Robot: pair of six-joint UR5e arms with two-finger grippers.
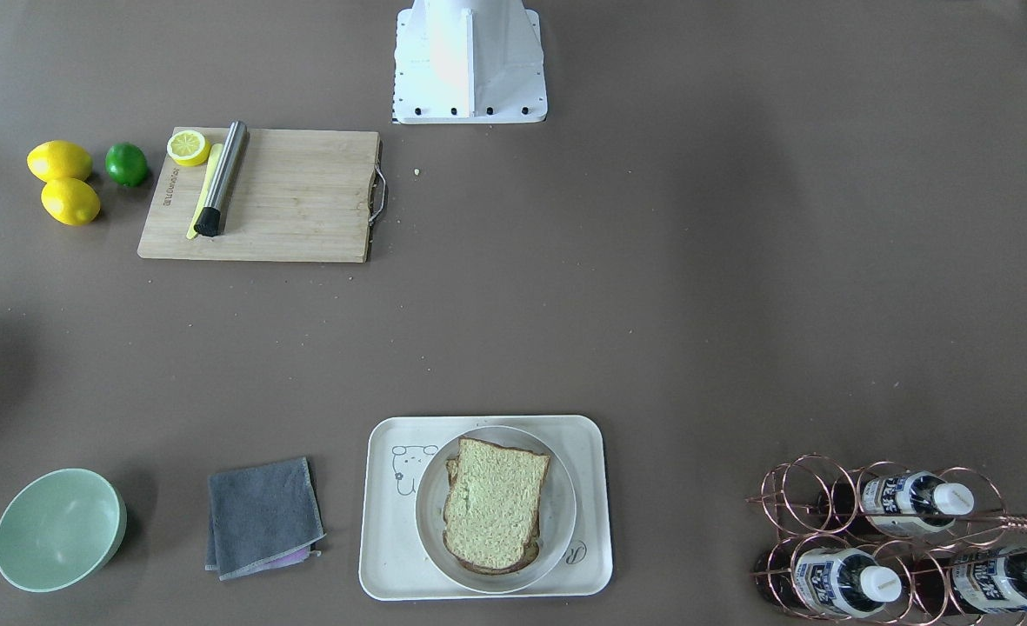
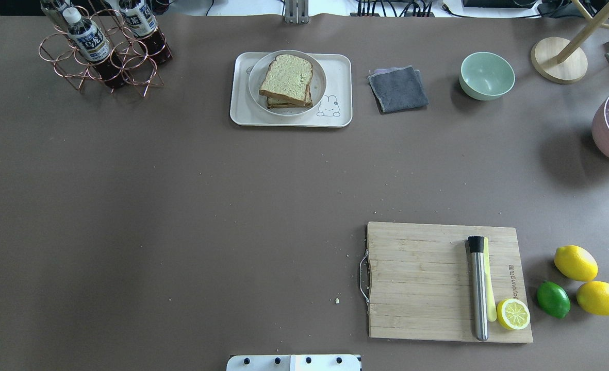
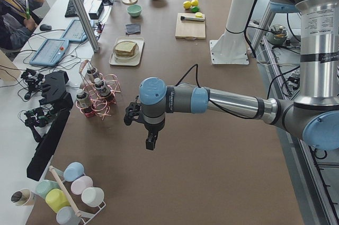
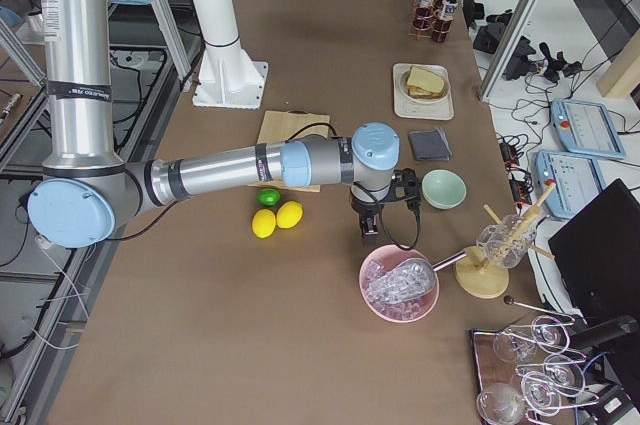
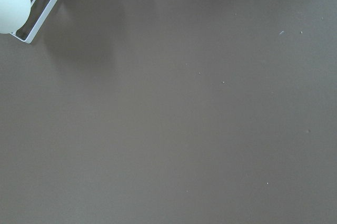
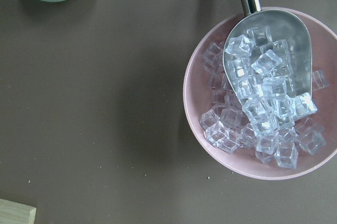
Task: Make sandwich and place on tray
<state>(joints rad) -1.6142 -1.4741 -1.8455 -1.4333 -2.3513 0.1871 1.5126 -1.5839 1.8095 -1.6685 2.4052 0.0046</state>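
The left gripper (image 3: 151,143) is held above the bare brown table (image 2: 180,206), well apart from the task's things. It is seen only from the side, so it cannot be told whether its jaws are parted or closed; nothing is seen in it. The right gripper (image 4: 369,236) is held just beside a pink bowl (image 6: 190,116) filled with clear ice cubes (image 6: 247,121), in which a metal scoop (image 6: 274,39) is laid. How far its jaws are parted cannot be told either.

The sandwich (image 1: 496,504) is found on a round white plate (image 1: 430,515), and the plate is set on the tray (image 1: 389,561). One slice of bread is stacked on another; what lies between them is hidden. A folded grey cloth (image 1: 261,515) and a green bowl (image 1: 56,530) are placed to one side of the tray, a copper bottle rack (image 1: 813,496) to the other. A wooden cutting board (image 1: 304,200) is seen well apart from it.
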